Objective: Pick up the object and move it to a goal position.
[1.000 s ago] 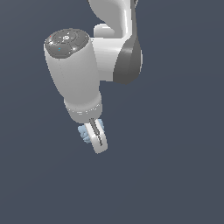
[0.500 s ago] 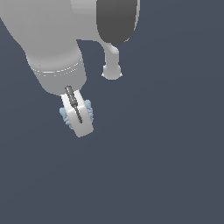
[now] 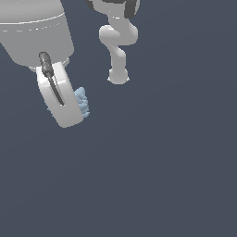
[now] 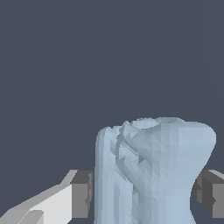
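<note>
Gripping pale-blue bumpy object (image 4: 153, 170).

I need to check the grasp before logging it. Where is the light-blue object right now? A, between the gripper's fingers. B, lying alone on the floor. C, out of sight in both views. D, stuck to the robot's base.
A: in the wrist view the object fills the gap between the gripper fingers, which press both its sides.

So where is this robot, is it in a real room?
Probably not: it looks like a computer simulation. The flat dark grey-blue background has no walls or furniture, the smooth white-grey robot arm looks rendered, and the small pale-blue bumpy block shows triangle facets.
</note>
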Tool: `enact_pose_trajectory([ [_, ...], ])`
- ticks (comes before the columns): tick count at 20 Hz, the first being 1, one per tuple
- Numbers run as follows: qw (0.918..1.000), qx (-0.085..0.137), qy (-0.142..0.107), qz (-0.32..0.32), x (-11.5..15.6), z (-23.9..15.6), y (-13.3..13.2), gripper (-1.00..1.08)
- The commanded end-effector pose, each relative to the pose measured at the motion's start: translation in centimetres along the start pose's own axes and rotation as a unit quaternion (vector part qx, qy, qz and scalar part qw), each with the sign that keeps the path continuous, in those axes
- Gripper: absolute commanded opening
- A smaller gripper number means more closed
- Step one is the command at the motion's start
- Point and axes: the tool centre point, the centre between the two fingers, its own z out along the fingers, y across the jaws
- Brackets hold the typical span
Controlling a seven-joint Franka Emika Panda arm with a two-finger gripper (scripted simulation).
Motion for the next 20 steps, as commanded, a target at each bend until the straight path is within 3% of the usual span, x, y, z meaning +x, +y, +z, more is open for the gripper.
enact_pose_trajectory([
  [1,1.0,0.0,0.0,0.0,0.3,-1.0,0.1,-1.0],
  [20,1.0,0.0,0.0,0.0,0.9,-3.1,0.2,-1.0],
])
